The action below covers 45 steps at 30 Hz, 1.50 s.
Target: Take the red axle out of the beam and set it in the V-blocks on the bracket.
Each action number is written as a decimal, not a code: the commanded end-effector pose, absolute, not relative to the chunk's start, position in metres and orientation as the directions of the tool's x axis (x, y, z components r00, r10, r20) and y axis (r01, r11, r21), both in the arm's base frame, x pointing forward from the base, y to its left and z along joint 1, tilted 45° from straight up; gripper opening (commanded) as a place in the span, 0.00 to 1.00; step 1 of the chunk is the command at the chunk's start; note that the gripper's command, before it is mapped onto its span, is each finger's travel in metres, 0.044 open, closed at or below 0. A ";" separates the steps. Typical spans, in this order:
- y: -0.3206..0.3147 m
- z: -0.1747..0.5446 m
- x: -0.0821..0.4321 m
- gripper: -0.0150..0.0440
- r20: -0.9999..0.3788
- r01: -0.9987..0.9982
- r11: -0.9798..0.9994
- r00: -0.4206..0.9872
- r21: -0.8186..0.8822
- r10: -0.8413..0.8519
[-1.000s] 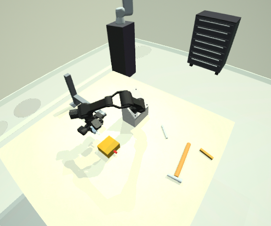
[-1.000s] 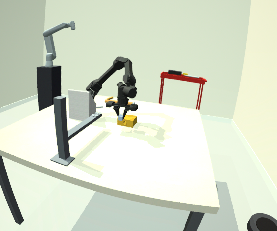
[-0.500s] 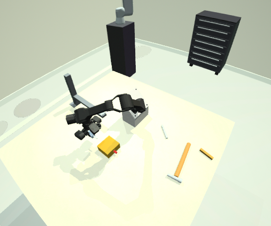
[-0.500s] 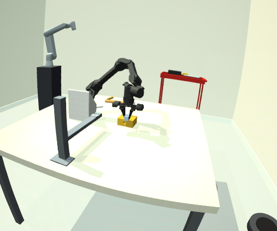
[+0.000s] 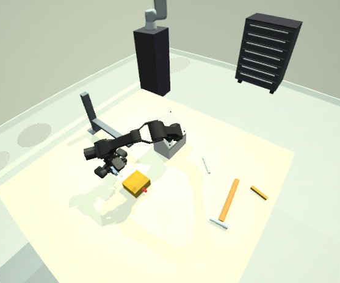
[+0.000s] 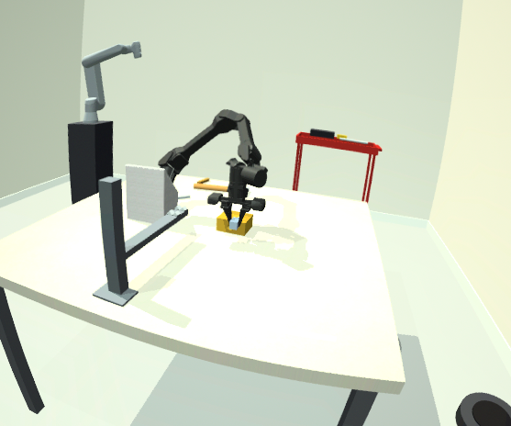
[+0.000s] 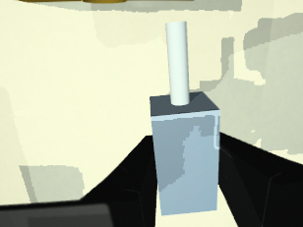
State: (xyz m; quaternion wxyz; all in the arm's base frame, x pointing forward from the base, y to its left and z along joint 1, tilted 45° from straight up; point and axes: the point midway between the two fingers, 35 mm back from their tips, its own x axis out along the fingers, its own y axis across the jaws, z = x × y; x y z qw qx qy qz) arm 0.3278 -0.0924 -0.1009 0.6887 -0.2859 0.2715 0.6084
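Note:
My gripper (image 5: 114, 171) (image 6: 234, 222) (image 7: 179, 141) is shut on the light-blue handle of a pin tool (image 5: 115, 171) (image 6: 234, 224) (image 7: 188, 163). Its thin pale pin (image 5: 119, 175) (image 7: 178, 68) sticks out forward, toward the yellow beam (image 5: 137, 181) (image 6: 222, 225) (image 7: 103, 0); the wrist view shows a gap between pin tip and beam. The beam rests on the table. The red axle (image 5: 144, 190) sticks a little out of the beam's side away from the gripper. The grey bracket (image 5: 88, 107) (image 6: 113, 234) stands apart, with small V-blocks (image 6: 176, 211) at its bar's end, empty.
The arm's base sits by a grey-white wedge-shaped block (image 5: 162, 149) (image 6: 146, 195), close to the bracket's bar end. A thin pale rod (image 5: 206, 164), an orange-handled hammer (image 5: 229, 199) (image 6: 210, 187) and a short orange bar (image 5: 259, 193) lie beyond the beam.

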 end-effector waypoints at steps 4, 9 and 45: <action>-0.082 -0.110 0.328 0.25 -0.717 -0.994 0.099 0.108 -0.054 0.689; -0.077 -0.116 0.329 0.25 -0.717 -0.994 0.099 0.108 -0.054 0.689; -0.054 -0.138 0.331 0.74 -0.718 -0.994 0.095 0.110 -0.061 0.688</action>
